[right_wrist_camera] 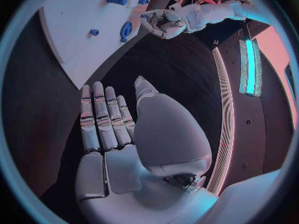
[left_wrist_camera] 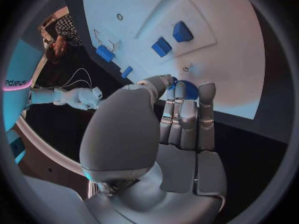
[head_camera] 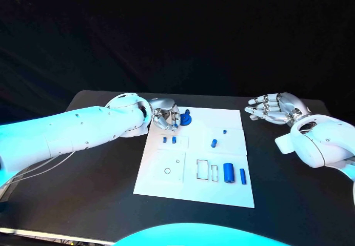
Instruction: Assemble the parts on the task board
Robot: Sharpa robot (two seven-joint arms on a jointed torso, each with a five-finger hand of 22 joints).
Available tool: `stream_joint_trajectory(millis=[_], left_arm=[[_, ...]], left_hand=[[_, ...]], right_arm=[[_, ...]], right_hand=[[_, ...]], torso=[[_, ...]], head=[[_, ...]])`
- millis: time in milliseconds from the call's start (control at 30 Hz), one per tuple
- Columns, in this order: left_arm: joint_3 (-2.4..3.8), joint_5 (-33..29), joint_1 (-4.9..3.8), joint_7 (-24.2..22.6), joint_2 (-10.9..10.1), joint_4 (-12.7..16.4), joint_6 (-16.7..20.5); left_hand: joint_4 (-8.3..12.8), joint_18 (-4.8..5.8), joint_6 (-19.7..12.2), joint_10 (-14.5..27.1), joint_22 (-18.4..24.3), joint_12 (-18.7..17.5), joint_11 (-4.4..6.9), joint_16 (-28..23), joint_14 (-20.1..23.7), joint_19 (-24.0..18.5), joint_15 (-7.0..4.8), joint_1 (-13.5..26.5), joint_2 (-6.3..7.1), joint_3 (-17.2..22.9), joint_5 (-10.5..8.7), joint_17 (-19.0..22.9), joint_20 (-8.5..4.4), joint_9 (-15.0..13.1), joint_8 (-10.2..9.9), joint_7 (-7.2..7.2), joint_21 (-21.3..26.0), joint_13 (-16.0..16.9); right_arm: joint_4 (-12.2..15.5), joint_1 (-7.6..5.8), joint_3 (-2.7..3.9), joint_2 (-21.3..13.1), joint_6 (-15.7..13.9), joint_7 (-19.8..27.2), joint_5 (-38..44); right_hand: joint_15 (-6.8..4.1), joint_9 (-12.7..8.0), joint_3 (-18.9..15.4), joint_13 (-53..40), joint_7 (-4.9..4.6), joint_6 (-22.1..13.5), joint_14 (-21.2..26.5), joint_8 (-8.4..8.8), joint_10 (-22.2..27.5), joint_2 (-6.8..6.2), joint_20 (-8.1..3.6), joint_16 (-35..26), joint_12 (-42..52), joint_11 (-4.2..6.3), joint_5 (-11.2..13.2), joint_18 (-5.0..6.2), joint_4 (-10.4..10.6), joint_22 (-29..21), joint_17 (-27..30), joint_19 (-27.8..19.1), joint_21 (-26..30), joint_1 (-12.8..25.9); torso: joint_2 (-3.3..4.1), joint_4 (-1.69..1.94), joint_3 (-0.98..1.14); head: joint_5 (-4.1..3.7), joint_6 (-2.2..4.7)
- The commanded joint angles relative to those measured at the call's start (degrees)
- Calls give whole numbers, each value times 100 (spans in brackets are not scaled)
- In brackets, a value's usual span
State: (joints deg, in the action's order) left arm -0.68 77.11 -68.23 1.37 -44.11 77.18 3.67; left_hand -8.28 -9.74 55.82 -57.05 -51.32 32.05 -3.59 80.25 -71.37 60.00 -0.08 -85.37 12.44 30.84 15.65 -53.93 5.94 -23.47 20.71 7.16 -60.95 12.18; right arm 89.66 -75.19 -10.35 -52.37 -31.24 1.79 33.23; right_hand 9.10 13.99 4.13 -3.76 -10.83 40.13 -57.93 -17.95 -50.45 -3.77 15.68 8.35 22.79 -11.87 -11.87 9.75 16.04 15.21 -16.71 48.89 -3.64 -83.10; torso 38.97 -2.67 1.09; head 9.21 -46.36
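The left hand (head_camera: pixel 167 119) pinches a small blue part beside a blue disc (head_camera: pixel 186 120) at the board's (head_camera: pixel 222 195) far left corner, and a loose pinch could tip or drop it, while the right hand (head_camera: pixel 272 108) hovers spread and empty off the board's far right.

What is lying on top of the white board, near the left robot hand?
On the white board, a round blue part sits at the far edge, near the fingertips of the left robot hand. Two small blue pegs stand nearby. The fingers cover part of the round part, but they grip a small blue part beside it.
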Motion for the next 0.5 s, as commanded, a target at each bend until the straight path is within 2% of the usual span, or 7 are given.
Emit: stream_joint_trajectory(millis=[33,500], left_arm=[[10,-189,-2,-18,-24,-6,-70],[9,-139,-1,37,29,-160,-255]], left_hand=[[35,33,18,-41,12,-36,-17,27,-25,-11,28,62,-2,14,14,20,9,-7,-33,21,5,-11],[48,30,21,-54,21,-73,-21,21,-10,-25,32,59,0,24,14,45,13,-6,-52,23,15,-22]], right_arm=[[3,2,1,-3,88,46,24],[2,2,1,4,89,45,24]], right_hand=[[-1,-6,15,6,-481,-34,-27,-28,50,38,8,-38,28,6,18,77,-33,-6,6,-20,-14,-24],[-2,-16,14,8,-480,-31,-39,-38,52,36,6,-51,33,7,19,76,-32,-47,26,-8,-14,-25]], torso=[[3,-5,-1],[14,-20,-1]], head=[[8,1],[37,-8]])
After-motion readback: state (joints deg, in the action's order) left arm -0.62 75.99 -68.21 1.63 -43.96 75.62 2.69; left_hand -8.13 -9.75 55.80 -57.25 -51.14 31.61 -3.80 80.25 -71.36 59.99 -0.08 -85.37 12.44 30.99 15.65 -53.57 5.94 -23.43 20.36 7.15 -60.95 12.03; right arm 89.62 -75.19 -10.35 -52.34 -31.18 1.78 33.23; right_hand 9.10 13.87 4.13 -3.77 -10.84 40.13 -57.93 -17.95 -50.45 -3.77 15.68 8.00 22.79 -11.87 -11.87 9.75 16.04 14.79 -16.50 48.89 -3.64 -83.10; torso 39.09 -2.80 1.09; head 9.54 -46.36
